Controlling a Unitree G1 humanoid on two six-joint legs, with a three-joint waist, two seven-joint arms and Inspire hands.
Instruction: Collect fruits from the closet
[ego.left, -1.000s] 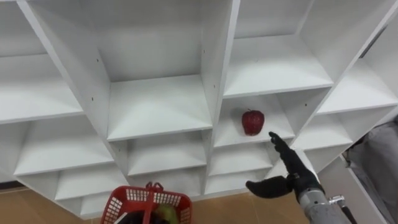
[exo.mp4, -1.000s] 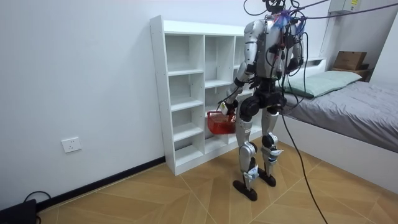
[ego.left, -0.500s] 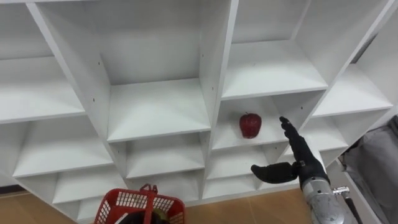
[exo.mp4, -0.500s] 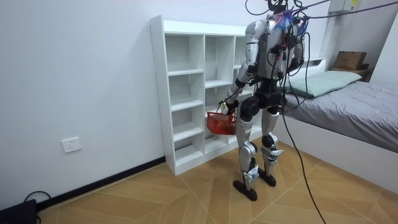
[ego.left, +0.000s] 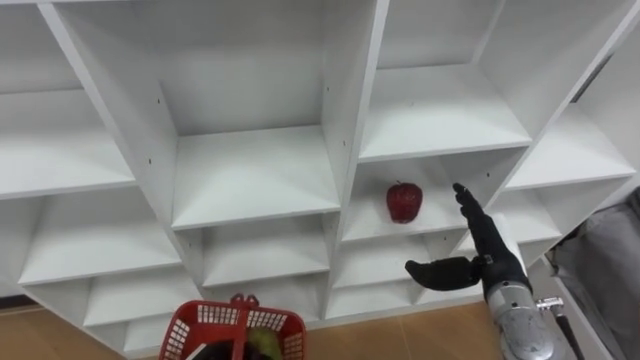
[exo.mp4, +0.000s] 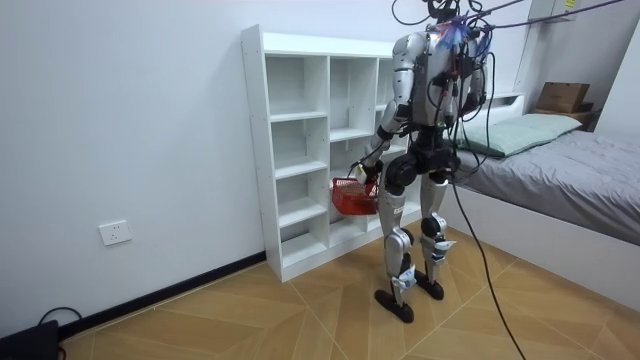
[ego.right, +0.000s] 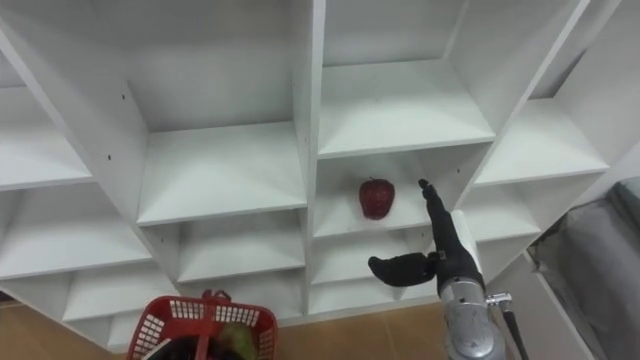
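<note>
Left eye view: red apple (ego.left: 404, 200) on a middle shelf of the white closet (ego.left: 250, 170), untaken; right hand (ego.left: 490, 266) just beside it, fingers straight, thumb spread wide, apparently readied to grasp; red basket (ego.left: 205, 320) low left, likely to receive it.

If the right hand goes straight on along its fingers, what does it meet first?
Probably the closet back wall, not the apple. The open right hand points into the apple's compartment, but its line passes right of the fruit. Depth is unclear, so it might brush the apple.
</note>
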